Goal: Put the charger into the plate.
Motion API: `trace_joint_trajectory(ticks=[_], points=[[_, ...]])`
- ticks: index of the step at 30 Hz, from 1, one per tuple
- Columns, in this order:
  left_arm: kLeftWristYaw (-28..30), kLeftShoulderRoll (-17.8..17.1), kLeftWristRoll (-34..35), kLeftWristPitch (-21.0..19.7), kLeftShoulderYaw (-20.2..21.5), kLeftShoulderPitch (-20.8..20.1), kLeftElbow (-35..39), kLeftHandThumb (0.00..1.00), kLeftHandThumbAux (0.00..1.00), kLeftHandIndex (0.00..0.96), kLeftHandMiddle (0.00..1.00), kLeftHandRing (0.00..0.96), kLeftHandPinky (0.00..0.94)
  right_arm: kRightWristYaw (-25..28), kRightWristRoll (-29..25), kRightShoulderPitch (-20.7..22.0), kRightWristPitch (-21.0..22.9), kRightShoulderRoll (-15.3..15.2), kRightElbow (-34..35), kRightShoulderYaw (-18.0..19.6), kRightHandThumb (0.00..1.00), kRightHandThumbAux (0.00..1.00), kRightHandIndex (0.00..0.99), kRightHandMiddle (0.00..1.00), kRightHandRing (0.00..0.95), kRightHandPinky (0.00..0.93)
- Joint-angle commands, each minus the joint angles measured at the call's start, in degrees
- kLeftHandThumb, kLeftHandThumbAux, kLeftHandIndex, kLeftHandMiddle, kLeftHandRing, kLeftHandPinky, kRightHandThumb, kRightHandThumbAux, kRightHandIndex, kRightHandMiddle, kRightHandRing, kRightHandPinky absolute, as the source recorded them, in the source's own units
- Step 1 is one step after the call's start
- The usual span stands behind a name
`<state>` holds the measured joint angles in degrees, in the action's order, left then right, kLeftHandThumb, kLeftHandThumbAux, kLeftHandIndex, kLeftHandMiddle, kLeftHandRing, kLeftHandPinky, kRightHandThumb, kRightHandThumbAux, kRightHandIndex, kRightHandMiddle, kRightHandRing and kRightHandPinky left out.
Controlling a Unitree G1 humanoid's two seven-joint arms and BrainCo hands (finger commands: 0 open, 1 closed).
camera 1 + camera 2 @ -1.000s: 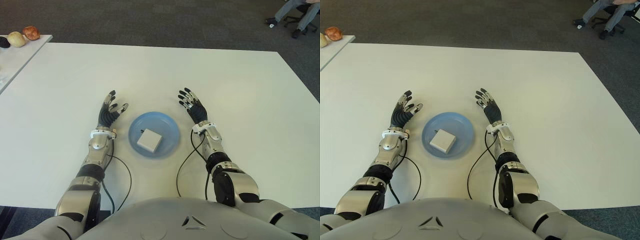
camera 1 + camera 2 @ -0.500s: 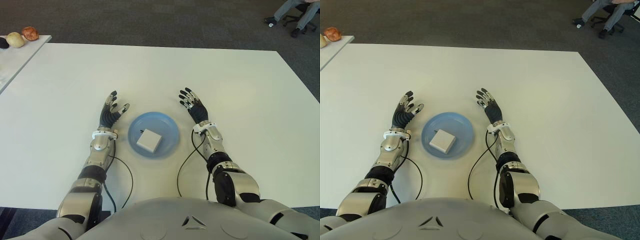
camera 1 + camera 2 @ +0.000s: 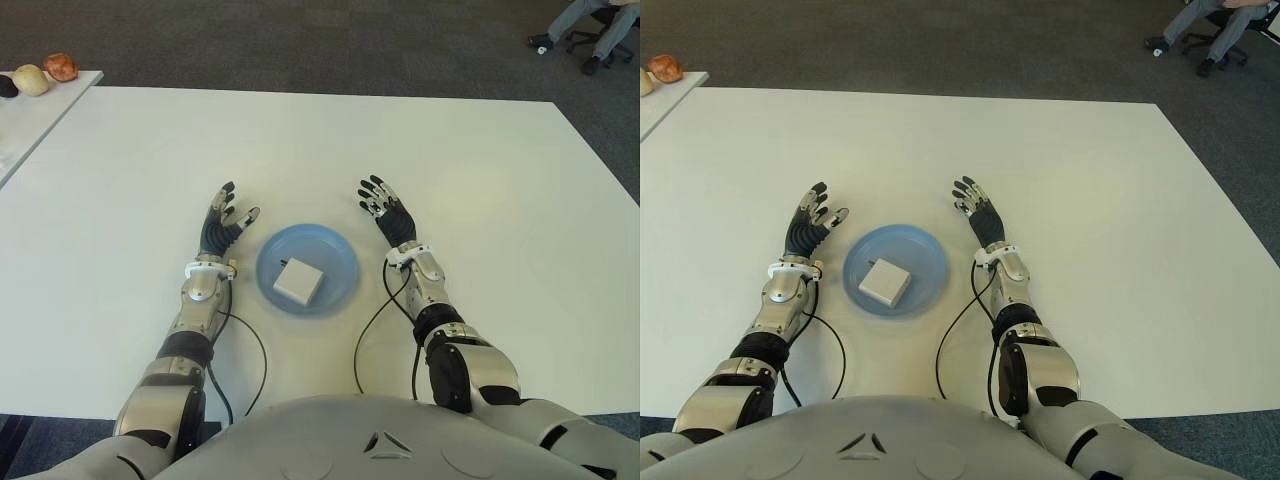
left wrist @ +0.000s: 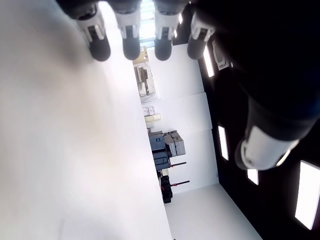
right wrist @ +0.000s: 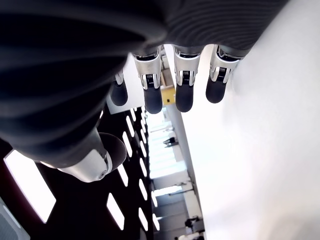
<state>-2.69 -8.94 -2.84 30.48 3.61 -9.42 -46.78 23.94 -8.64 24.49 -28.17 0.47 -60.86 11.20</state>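
Observation:
A white square charger (image 3: 298, 280) lies flat inside the blue plate (image 3: 338, 255) on the white table (image 3: 320, 140), straight in front of me. My left hand (image 3: 223, 222) shows just left of the plate, fingers spread and holding nothing. To the plate's right, my right hand (image 3: 385, 209) is also open with straight fingers. Both wrist views show extended fingertips (image 4: 131, 44) (image 5: 183, 95), the bare table top and the room beyond.
A second table at the far left carries a few round fruits (image 3: 48, 72). A person's legs and an office chair (image 3: 590, 30) show at the far right, off the table. Black cables (image 3: 240, 345) run from both wrists toward my body.
The left hand has shifted very slightly toward the plate; the charger, the plate and the right hand stay as they were.

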Motion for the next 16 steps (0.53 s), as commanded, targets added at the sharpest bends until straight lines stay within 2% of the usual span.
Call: trace_joint_trajectory(ticks=[1, 9, 16], points=[[0.97, 1.46, -0.01, -3.88, -0.65, 2.86, -2.72, 0.000, 0.628, 0.000, 0.000, 0.000, 0.000, -3.19, 2.19, -4.37, 1.75, -0.07, -3.60, -1.34, 0.000, 0.647, 0.075, 0.128, 0.088, 0.051], [1.02, 1.05, -0.36, -3.93, -0.83, 3.27, -2.38, 0.000, 0.629, 0.000, 0.000, 0.000, 0.000, -7.79, 4.49, -4.73, -0.55, 0.20, -3.81, -3.24, 0.000, 0.598, 0.066, 0.122, 0.077, 0.030], [0.76, 0.89, -0.61, -3.65, -0.91, 3.58, -2.20, 0.000, 0.614, 0.000, 0.000, 0.000, 0.000, -11.81, 5.51, -5.05, -2.37, 0.74, -3.96, -3.90, 0.000, 0.592, 0.065, 0.118, 0.072, 0.039]])
